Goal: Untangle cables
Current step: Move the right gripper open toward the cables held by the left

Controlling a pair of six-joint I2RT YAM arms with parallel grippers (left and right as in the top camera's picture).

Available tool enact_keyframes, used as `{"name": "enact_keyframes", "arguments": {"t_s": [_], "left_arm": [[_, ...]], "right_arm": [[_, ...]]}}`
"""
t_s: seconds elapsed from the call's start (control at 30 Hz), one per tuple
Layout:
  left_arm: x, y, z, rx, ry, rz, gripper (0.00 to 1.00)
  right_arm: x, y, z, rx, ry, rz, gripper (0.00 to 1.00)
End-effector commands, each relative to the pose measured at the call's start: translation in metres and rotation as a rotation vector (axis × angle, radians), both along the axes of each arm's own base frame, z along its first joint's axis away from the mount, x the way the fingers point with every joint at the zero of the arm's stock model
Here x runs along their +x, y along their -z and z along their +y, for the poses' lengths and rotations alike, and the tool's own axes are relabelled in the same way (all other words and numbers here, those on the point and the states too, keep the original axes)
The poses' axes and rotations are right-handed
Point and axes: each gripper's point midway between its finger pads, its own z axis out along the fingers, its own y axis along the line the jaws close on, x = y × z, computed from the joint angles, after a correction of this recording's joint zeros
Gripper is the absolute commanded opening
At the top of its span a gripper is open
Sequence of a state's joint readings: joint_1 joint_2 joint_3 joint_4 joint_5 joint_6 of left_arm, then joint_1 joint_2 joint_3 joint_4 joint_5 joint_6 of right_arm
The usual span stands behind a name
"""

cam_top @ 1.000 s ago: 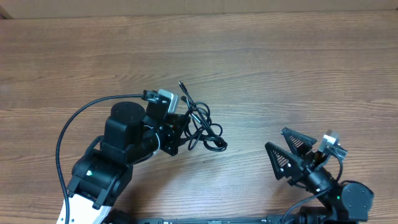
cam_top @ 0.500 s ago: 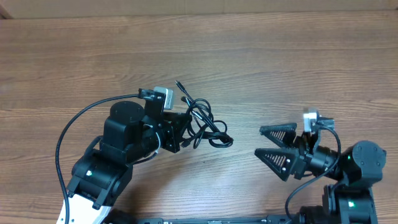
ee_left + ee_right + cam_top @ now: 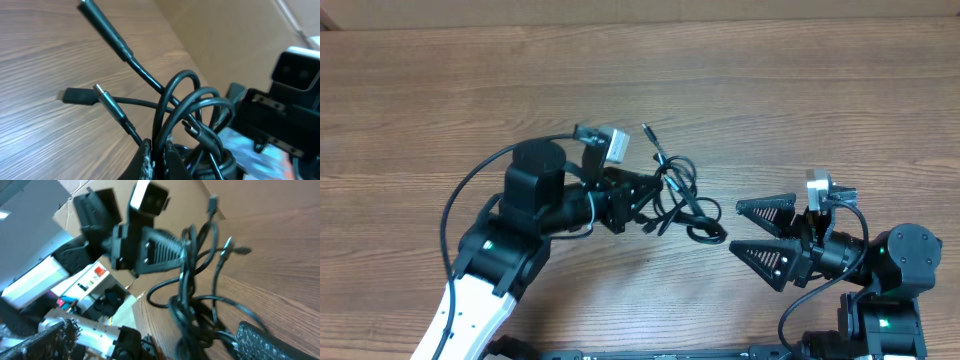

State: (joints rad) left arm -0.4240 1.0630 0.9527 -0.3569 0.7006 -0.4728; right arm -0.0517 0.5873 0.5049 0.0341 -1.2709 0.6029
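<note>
Near the middle of the wooden bench (image 3: 800,90), the left gripper (image 3: 650,188) is clenched on a bunch of thin black cables (image 3: 682,200), loops and ends splaying out. Rightward, nearer the front edge, the right gripper (image 3: 748,232) gapes wide, holding nothing. The cords look light, limp and springy, and the free looped end (image 3: 646,128) seems the best hold.

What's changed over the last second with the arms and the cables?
The left gripper, clamped on the cables throughout, carried the tangle rightward toward the right gripper. The right gripper swung up to face the bundle, then held there. Its jaws stayed open; nothing was released.
</note>
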Motion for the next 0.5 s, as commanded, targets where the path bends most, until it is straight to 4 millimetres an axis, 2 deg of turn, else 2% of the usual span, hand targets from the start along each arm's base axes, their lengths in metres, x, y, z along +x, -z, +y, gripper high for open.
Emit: {"name": "enact_keyframes", "arguments": {"t_s": [0.0, 0.1, 0.3, 0.37, 0.4, 0.47], "left_arm": [[-0.008, -0.019, -0.017, -0.113, 0.102, 0.064, 0.04], [-0.007, -0.018, -0.026, -0.135, 0.109, 0.104, 0.04], [-0.028, -0.027, -0.055, -0.165, 0.194, 0.100, 0.04], [-0.030, -0.035, -0.061, -0.188, 0.204, 0.067, 0.04], [-0.025, -0.037, -0.061, -0.194, 0.169, 0.070, 0.04], [-0.018, -0.038, -0.060, -0.198, 0.128, 0.072, 0.04]], "right_arm": [[-0.013, -0.009, 0.004, -0.026, -0.070, -0.104, 1.00], [-0.018, -0.004, 0.007, -0.047, -0.103, -0.147, 1.00], [-0.022, 0.003, 0.011, -0.065, -0.128, -0.177, 0.99], [-0.022, 0.003, 0.011, -0.065, -0.128, -0.176, 0.87], [-0.022, 0.003, 0.011, -0.065, -0.128, -0.176, 0.73], [-0.022, 0.003, 0.011, -0.065, -0.128, -0.176, 0.54]]}}
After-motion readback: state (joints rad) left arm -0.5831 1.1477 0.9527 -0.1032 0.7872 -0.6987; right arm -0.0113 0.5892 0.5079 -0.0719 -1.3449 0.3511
